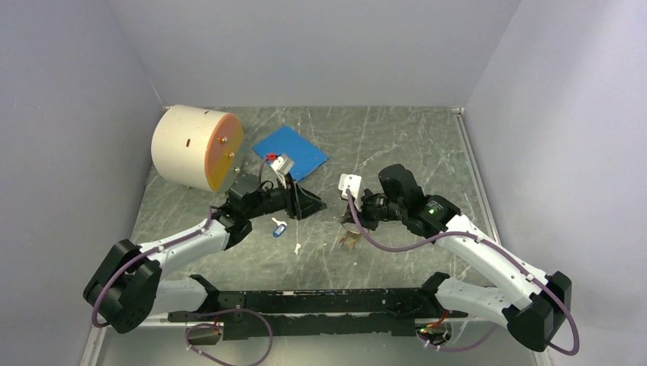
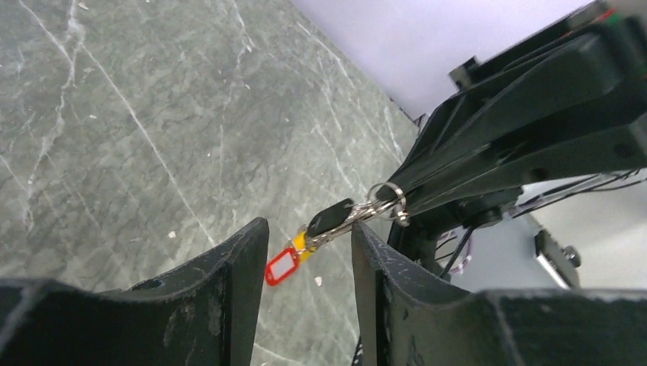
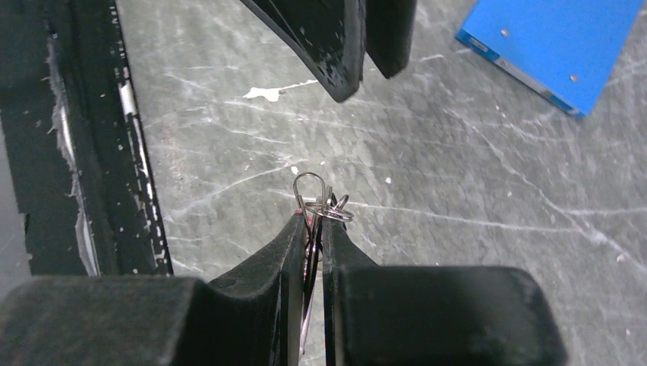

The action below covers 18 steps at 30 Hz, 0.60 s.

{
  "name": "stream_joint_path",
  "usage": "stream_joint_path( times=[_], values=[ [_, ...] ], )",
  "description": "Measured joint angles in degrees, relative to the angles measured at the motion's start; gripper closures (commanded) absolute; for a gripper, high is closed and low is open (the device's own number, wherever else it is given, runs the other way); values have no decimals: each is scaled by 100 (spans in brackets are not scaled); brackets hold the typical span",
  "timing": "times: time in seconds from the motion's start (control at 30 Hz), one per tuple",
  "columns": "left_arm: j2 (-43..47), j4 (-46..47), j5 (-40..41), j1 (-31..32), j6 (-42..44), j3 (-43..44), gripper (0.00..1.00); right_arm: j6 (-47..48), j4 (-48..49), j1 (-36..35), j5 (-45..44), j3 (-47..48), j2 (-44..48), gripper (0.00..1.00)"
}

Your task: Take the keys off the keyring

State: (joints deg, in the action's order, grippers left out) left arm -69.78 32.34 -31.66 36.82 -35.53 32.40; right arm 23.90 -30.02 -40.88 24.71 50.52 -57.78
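Black fingers (image 3: pixel 267 274) of the right end effector (image 3: pixel 314 225) fill the bottom of the right wrist view. They are pressed together on the thin wire of the keyring (image 3: pixel 308 191), whose loop sticks up just past their tips at the centre of the frame. At the top edge, the tips of the left end effector (image 3: pixel 365 85) point down toward the ring, apart from it. The corner of a blue pad (image 3: pixel 557 46) lies on the desk (image 3: pixel 496 229) at the upper right. In the left wrist view, the left end effector's own fingers stand spread at the bottom of the frame, gripping nothing. Just beyond their gap the keys (image 2: pixel 324 225) hang off the ring: a black-headed key (image 2: pixel 329 217) next to the loop, and a red tag (image 2: pixel 281 265) to its lower left. Whether the tag touches the desk cannot be told. Seen from above, the two end effectors face each other near the centre, close but apart. A small blue-and-white tag (image 1: pixel 279 227) lies on the desk just below the left one, and a large cream cylinder (image 1: pixel 197 146) lies on its side at the upper left.
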Motion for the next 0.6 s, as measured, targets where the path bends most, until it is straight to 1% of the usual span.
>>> stream_joint_path(
  times=[0.17, 0.27, 0.4, 0.6],
  values=[
    [-94, 474, -210, 0, 599, -321, 48, 350, -221, -9, 538, 111, -2, 100],
    [-109, 675, -448, 2, 745, -407, 48, 466, -326, -20, 737, 118, -2, 100],
    [-87, 828, -675, 81, 826, -407, 48, 546, -354, -35, 855, 118, 0, 100],
    [-92, 1132, -1043, 396, 1370, -470, 45, 597, -356, -63, 1021, 118, 4, 100]
  ],
)
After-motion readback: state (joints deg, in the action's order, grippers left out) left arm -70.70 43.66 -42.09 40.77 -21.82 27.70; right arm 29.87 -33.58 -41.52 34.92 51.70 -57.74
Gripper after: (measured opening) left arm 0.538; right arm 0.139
